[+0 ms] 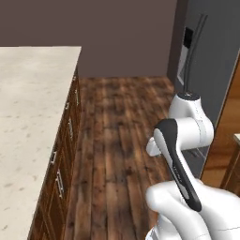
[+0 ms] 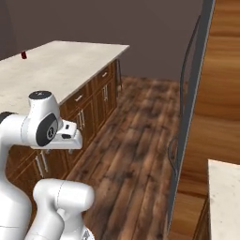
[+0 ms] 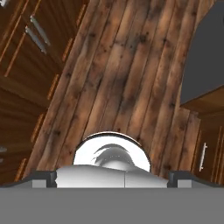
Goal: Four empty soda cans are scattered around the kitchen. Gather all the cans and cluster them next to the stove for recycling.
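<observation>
One soda can (image 2: pixel 23 55), small and red, stands far off on the pale stone top of the island counter (image 2: pixel 65 65), near its back left edge. The stove is out of view. My arm is folded close over the base, with the hand (image 2: pixel 70 135) low beside the island's cabinets and pointing down at the floor. In the hand view my gripper (image 3: pixel 113 178) is open, its two dark fingertips (image 3: pixel 43 177) far apart at the bottom edge, with nothing between them. Below it lies wooden floor.
The island counter (image 1: pixel 28 117) runs along the left, with brown drawer fronts (image 1: pixel 61 173) facing a wooden floor aisle (image 1: pixel 117 136). A dark grey fridge (image 1: pixel 206 56) with a long handle (image 2: pixel 187 108) stands on the right. A second pale countertop corner (image 2: pixel 225 197) shows at the lower right.
</observation>
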### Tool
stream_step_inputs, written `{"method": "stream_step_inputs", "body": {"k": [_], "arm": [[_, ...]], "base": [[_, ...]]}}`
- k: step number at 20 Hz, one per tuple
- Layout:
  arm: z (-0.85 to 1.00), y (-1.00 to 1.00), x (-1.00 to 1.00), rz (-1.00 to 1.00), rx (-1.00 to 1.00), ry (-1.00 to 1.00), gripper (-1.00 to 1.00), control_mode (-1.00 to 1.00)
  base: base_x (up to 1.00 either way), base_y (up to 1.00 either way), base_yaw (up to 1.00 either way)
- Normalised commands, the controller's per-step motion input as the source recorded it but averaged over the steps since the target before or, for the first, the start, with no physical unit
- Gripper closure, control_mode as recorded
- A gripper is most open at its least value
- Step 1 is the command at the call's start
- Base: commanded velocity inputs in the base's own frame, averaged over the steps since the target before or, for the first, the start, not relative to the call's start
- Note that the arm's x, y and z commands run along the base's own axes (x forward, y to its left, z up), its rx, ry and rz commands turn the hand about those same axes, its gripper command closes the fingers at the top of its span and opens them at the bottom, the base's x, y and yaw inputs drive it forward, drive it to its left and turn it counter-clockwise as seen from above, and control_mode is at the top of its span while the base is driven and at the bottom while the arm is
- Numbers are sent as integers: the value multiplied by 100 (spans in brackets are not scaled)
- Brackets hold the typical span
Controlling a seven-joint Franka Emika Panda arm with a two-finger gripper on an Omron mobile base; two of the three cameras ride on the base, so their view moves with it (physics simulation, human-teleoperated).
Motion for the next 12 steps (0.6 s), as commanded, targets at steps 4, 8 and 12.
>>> {"method": "stream_step_inputs", "body": {"k": [4,8,12], "arm": [[0,0,0,0,0,0,-100,100],[0,0,0,0,0,0,-100,100],[0,0,0,0,0,0,-100,100]], "base": [[85,-18,-22],[97,0,-22],[98,0,-18]]}}
